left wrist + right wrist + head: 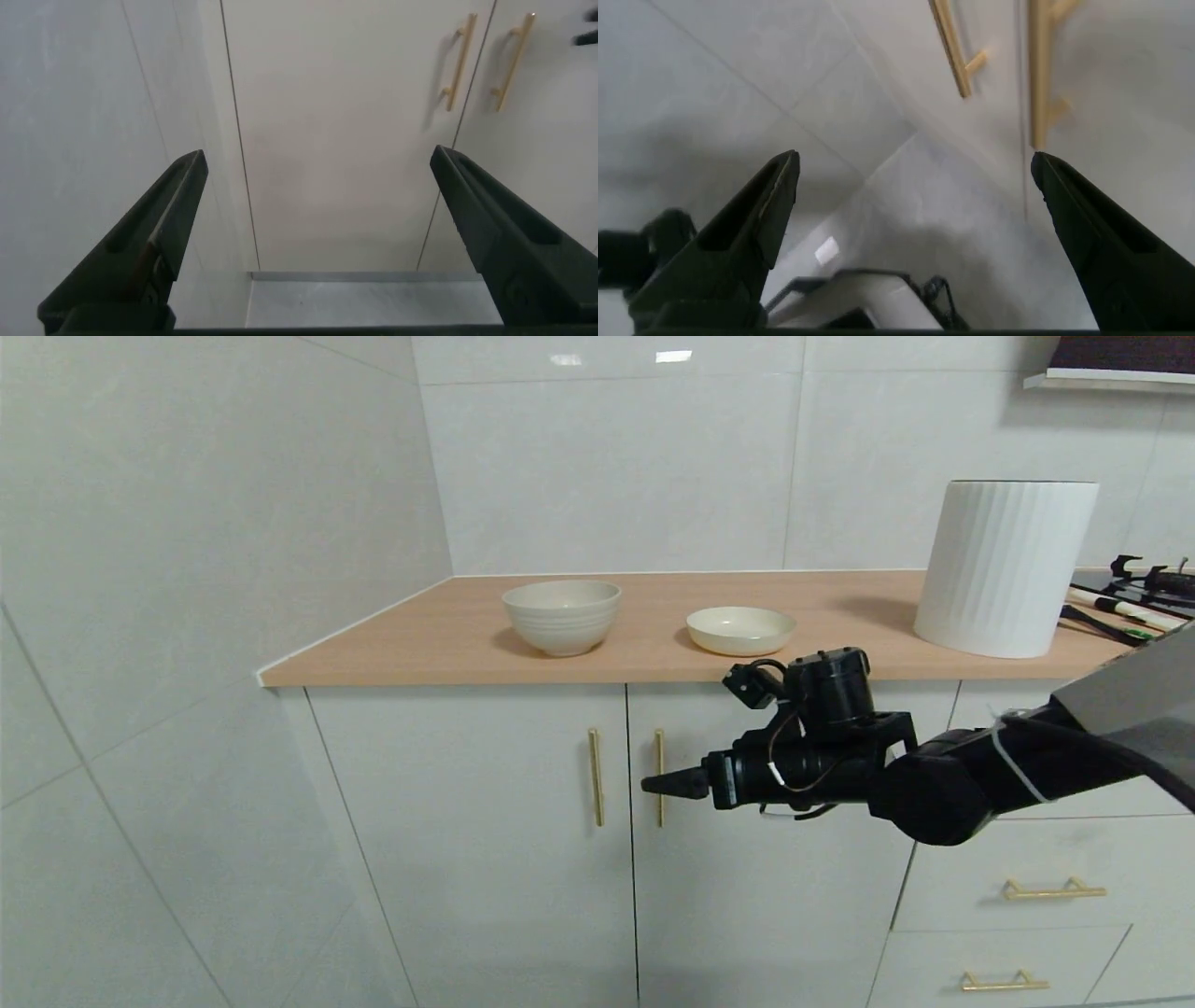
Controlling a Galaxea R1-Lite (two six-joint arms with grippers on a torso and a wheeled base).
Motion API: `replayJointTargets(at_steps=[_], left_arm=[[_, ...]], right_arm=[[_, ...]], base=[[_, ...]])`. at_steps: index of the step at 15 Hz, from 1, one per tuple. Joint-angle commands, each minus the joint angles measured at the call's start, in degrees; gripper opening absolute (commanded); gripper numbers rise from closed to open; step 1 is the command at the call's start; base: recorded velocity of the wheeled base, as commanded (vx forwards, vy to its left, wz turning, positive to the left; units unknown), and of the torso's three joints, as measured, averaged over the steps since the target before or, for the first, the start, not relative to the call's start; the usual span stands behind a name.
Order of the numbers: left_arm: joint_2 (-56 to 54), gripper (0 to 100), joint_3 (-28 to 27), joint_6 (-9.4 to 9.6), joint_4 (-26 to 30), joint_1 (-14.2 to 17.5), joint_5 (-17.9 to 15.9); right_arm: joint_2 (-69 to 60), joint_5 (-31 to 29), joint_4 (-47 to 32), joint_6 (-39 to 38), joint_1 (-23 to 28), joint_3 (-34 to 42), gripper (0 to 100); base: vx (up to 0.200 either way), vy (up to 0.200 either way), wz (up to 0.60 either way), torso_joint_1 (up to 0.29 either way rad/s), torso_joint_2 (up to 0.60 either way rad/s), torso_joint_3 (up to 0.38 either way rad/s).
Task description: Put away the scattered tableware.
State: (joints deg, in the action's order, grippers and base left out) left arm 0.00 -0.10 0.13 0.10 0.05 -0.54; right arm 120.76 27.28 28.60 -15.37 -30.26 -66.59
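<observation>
Since bowl and shallow dish sit on countertop, dish at bowl's 3 o'clock, cabinet likely opens first: right gripper, spread, just at 3 o'clock of door handle; straddle bar squarely, pinch mid-length, pull along hinge arc. Also spread: left gripper.

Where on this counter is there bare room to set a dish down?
Bare countertop lies left of the deep bowl, up to the wall, and between the shallow dish and the ribbed white container. The bowl-to-dish gap is narrower. Crowded at far right: utensils beside the container.
</observation>
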Motion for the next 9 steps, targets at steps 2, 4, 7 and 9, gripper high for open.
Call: replayJointTargets(at_steps=[2,4,7,9], left_arm=[[0.0,100,0.0,-0.05,-0.1,0.0,0.0],[0.0,100,0.0,-0.05,0.0,0.0,0.0],[0.0,100,0.0,-0.05,0.0,0.0,0.1],[0.0,100,0.0,-0.05,-0.1,0.0,0.1]], right_arm=[[7.6,-2.9,6.4,-3.1,-1.7,-3.2,100],[11.1,-7.1,11.7,-3.2,-2.2,-4.0,100],[13.6,-8.4,12.8,-4.6,-2.2,-5.7,100],[14.6,-9.6,12.8,-5.0,-2.2,-7.2,100]], base=[[0.000,0.000,0.00,0.000,0.00,0.000],[0.000,0.000,0.00,0.000,0.00,0.000],[0.000,0.000,0.00,0.000,0.00,0.000],[0.000,0.000,0.00,0.000,0.00,0.000]])
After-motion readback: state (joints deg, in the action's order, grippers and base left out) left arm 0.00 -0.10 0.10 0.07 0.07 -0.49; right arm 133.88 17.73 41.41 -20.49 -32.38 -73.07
